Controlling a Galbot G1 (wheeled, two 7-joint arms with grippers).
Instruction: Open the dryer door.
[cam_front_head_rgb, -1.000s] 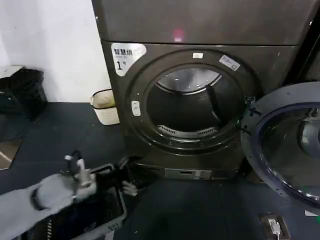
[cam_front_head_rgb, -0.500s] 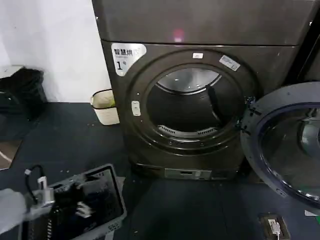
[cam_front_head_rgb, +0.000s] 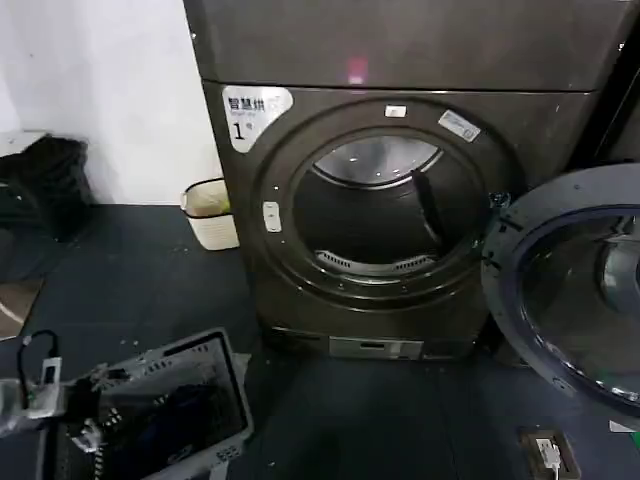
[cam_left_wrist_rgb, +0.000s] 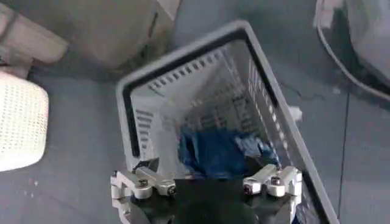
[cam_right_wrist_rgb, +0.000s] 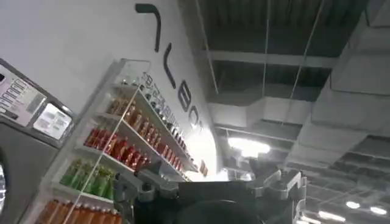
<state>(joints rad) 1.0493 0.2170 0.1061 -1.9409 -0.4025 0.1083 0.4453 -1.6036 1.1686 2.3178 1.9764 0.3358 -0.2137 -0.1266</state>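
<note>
At the lower left of the head view the left gripper (cam_front_head_rgb: 45, 385) hung low over a grey laundry basket (cam_front_head_rgb: 225, 395). In the left wrist view its fingers (cam_left_wrist_rgb: 143, 182) stood spread apart and held nothing, with blue cloth (cam_left_wrist_rgb: 213, 152) lying in the basket beneath them. That pose suited an arm drawn off to keep clear of the machine rather than one at work.

In the middle stood the dryer (cam_front_head_rgb: 400, 200), its round drum opening bare and the white sticker (cam_front_head_rgb: 250, 110) at its upper left. At the right edge the dryer door (cam_front_head_rgb: 570, 290) stood swung wide on its hinge side, its grey inner face turned outward, so the task looked finished.

The right gripper (cam_right_wrist_rgb: 210, 185) pointed up towards a ceiling and a shelf of bottles (cam_right_wrist_rgb: 116, 152), its fingers apart and empty, apparently parked.
</note>
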